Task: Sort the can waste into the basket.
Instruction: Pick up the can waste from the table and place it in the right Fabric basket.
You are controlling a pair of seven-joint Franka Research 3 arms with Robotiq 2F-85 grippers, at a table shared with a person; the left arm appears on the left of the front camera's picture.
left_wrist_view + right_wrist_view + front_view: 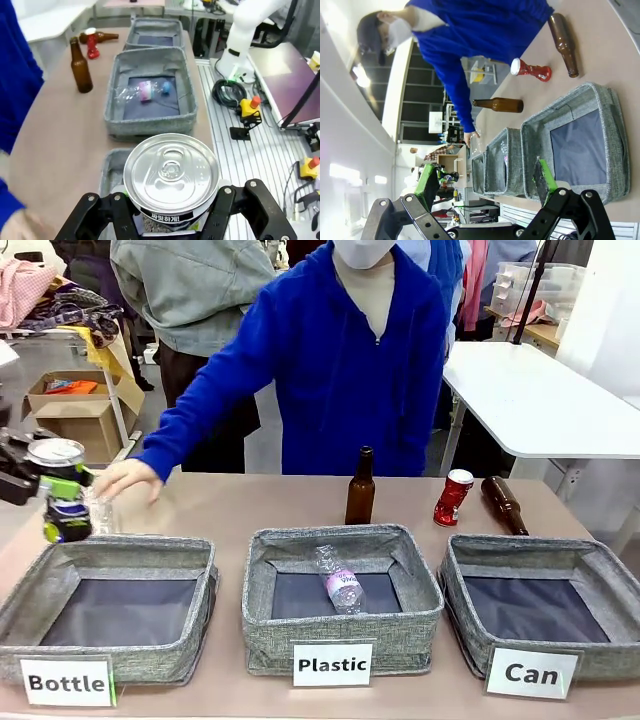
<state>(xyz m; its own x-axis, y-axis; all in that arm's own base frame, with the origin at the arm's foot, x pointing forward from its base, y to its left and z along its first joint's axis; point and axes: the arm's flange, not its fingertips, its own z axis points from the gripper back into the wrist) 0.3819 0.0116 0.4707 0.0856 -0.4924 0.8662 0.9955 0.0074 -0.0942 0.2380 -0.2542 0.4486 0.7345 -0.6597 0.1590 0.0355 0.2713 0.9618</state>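
Two cans need sorting, and you already have one: the black can point(55, 453) point(171, 172) is clamped in the left gripper point(58, 488) point(170, 216), its fingers pressed against the can's sides just below the silver top. It hangs roughly upright, top up, above the far left corner of the basket marked Bottle point(30, 590), so it is at the wrong end of the table. The basket marked Can point(452, 590) point(155, 21) point(615, 130) sits at the robot's far right, with the basket marked Plastic point(260, 630) between them, so judge the coming move as a long carry to the right across both other baskets before any release. The dark floor of the Can basket looks bare, so nothing seems sorted yet. The red can point(453, 497) point(92, 46) point(530, 70) stands leaning on the table just behind that basket's far left corner, between an upright brown bottle point(360, 490) and a brown bottle lying on its side point(503, 503). It is well apart from the left gripper and much nearer your right arm. The right gripper point(485, 175) has its fingers spread wide and holds nothing; in its wrist view it looks over the near edge of the Can basket. The person's hand point(125, 478) is reaching for a clear plastic bottle close beside the held can, so watch that side as you lift away.
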